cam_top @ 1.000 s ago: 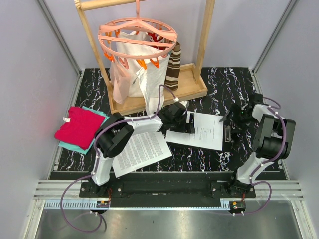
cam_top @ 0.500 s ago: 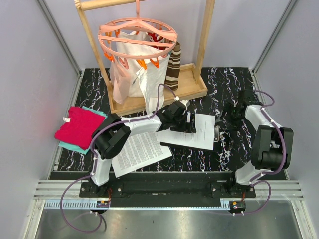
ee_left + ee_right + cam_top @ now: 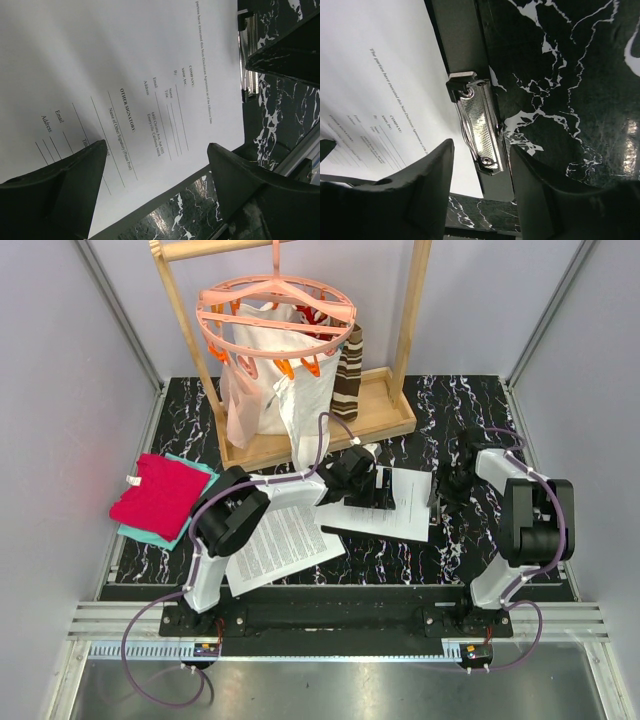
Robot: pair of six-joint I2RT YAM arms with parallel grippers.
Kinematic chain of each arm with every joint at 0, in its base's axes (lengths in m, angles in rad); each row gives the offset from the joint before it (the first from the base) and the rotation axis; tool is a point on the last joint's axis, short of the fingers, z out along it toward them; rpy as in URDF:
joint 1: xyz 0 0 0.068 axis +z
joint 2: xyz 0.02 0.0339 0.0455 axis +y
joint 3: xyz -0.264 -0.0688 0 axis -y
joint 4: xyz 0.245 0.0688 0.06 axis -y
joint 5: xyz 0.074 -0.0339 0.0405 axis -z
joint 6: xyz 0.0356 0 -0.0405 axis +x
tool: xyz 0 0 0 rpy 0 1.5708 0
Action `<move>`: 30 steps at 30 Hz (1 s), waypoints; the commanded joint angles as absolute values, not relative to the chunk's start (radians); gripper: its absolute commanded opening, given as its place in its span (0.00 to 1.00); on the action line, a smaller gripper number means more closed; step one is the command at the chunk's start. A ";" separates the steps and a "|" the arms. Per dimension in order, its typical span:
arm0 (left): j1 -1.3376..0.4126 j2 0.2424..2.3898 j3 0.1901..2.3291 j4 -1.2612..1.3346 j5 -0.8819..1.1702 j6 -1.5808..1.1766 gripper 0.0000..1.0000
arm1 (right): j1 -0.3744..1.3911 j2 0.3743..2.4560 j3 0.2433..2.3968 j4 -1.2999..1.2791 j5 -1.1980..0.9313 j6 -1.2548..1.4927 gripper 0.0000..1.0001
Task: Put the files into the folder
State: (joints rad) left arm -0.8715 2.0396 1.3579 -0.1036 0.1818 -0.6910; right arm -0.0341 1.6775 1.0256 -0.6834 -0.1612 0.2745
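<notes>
Swinging in from the right, the right arm now sits much closer to the folder [image 3: 465, 40] than a second ago, and its fingers stand nearer together than before. That folder lies flat mid-table, black back down, with one printed sheet [image 3: 405, 505] resting on it. The sheet's right edge stops just beside the dark strip that carries the metal clip [image 3: 480, 125], not under it as far as I can see. The right gripper [image 3: 481, 147] hangs over that clip with a finger on either side, parted and not yet pinching it. The left gripper [image 3: 156, 147] is over the sheet's left part, its fingers spread wide with nothing between them, one tip down at the paper; whether it presses, I can't tell. A second sheet [image 3: 280, 545] lies apart on the table [image 3: 440, 410], near the left arm's base, outside the folder. To me this looks like the clamping step for the first sheet. Next, I think, the right fingers must catch the clip's lever and raise it while the left steadies the paper and nudges its edge underneath, and then the other sheet wants fetching. Farther off sit the cloths [image 3: 155, 495] and the wooden rack [image 3: 385, 415].
</notes>
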 commanded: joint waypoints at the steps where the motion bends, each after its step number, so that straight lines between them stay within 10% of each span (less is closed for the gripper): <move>1: -0.873 2.054 1.381 -0.058 0.201 -0.696 0.85 | -0.014 1.709 1.069 -0.704 -0.163 0.238 0.54; 15: -0.873 2.063 1.373 -0.055 0.206 -0.690 0.85 | 0.034 1.759 1.094 -0.707 -0.106 0.250 0.45; 30: -0.845 2.102 1.364 -0.072 0.215 -0.673 0.85 | 0.029 1.758 1.091 -0.674 -0.210 0.226 0.00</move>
